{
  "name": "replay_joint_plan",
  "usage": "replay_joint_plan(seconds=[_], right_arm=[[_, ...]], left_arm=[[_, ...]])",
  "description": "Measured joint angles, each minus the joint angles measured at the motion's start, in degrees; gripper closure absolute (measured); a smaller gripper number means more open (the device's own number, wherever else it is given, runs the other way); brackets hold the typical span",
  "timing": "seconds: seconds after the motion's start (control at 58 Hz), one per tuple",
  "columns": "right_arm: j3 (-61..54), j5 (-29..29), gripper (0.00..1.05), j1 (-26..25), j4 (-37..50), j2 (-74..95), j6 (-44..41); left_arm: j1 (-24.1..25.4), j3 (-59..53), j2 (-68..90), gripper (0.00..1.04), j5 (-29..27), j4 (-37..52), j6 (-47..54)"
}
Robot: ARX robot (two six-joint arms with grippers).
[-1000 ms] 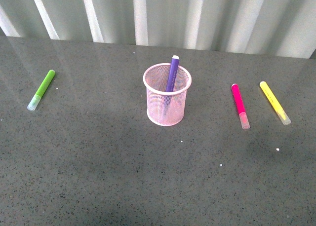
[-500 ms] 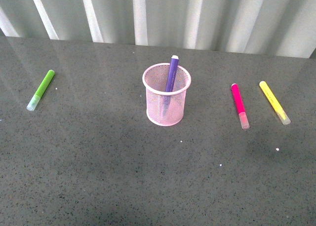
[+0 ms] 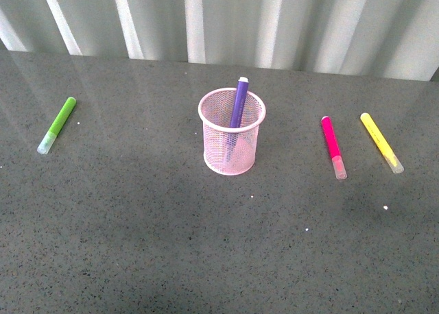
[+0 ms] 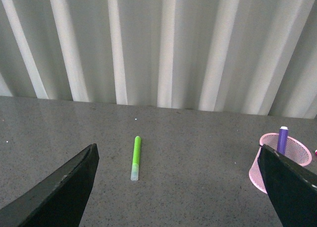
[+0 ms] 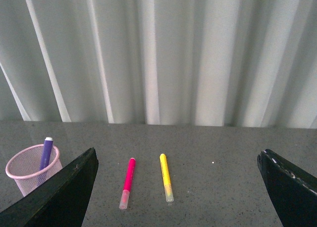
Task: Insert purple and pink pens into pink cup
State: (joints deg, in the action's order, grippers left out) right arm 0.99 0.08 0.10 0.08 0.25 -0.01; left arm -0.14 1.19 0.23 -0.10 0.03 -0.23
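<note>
Frame centre: purple pen (image 3: 238,103) stands in pink cup (image 3: 232,139); pink pen (image 3: 333,147) lies to its right. Spread wide, empty: left gripper (image 4: 177,146), right gripper (image 5: 177,150).

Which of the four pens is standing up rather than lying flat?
The purple pen: it leans inside the cup, while the green pen, pink pen and yellow pen lie flat on the table.

Lower barrel of purple pen (image 3: 238,103) shows only dimly through pink cup (image 3: 232,153) mesh; fingers of left gripper (image 4: 177,148) and right gripper (image 5: 177,151) are cut off by the wrist views' edges, each hiding part of the cup's base
</note>
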Motion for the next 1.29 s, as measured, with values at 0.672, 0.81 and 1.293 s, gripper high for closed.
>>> replay_joint_plan(seconds=[0.672,0.81,1.293], right_arm=[[38.34,-7.96,0.07,1.44,7.26,89.00,-6.51],[44.98,-4.52,0.07,5.62,9.60,99.62,-5.57],[60.96,-2.23,0.07,8.46,12.20,120.41,3.61]], left_arm=[[0.00,0.00,-0.04,0.07,0.04,0.00,0.00],[0.00,0.00,-0.04,0.07,0.09,0.00,0.00],[0.00,0.00,-0.07,0.07,0.07,0.00,0.00]])
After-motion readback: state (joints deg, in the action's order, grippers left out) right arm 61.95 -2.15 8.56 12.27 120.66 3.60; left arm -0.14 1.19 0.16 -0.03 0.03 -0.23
